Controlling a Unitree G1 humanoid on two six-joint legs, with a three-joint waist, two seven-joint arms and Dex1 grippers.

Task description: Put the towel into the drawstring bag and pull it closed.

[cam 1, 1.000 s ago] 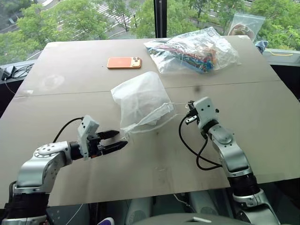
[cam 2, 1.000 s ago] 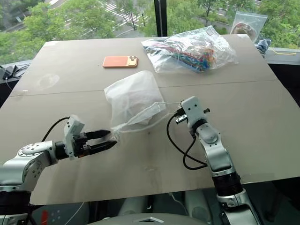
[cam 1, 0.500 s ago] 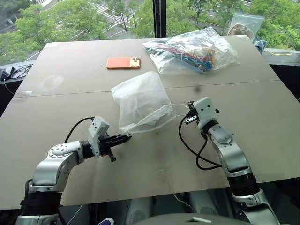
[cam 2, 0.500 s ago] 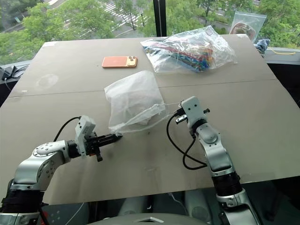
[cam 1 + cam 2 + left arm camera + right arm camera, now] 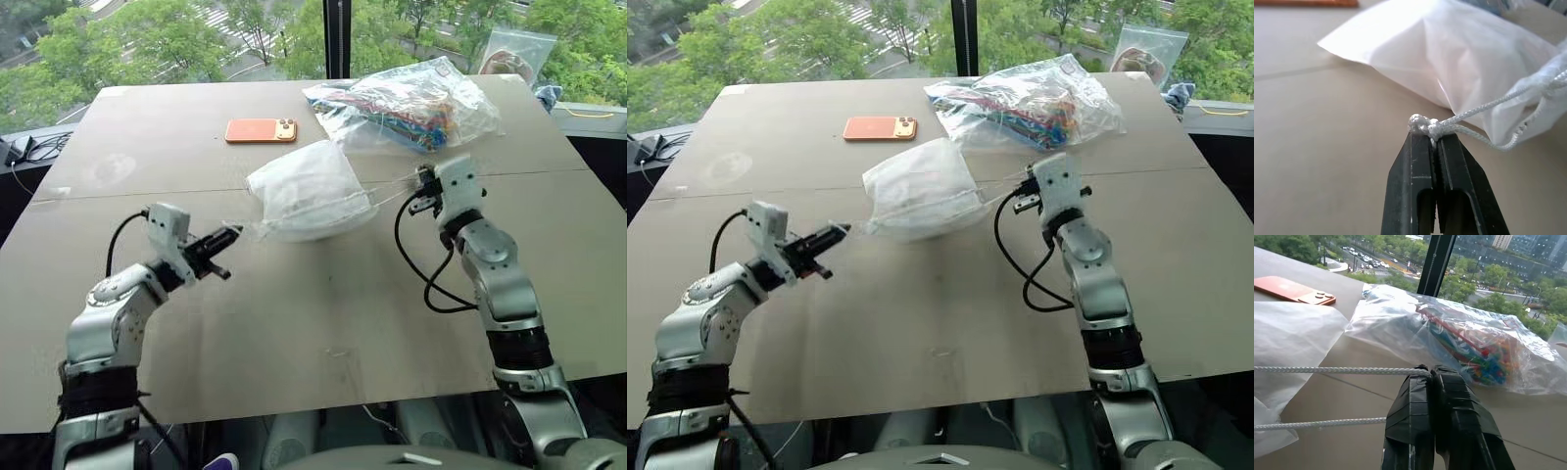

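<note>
Head views: drawstring bag (image 5: 309, 191) lies mid-worktop (image 5: 294, 323), cords taut toward both hands; bare surface along the near edge.
Left wrist: left hand (image 5: 1435, 139) clamped on the knotted cord (image 5: 1422, 125).
Right wrist: right hand (image 5: 1431, 372) pinching cord; clear plastic bag (image 5: 1469, 342) and phone (image 5: 1293, 290) behind.

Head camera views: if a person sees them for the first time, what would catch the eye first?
First, the white drawstring bag in the middle of the table, stretched between two grippers: the left gripper is shut on the knotted end of the cord, and the right gripper is shut on the cord at the other side. Behind it lie an orange phone and a clear plastic bag of colourful items.
</note>
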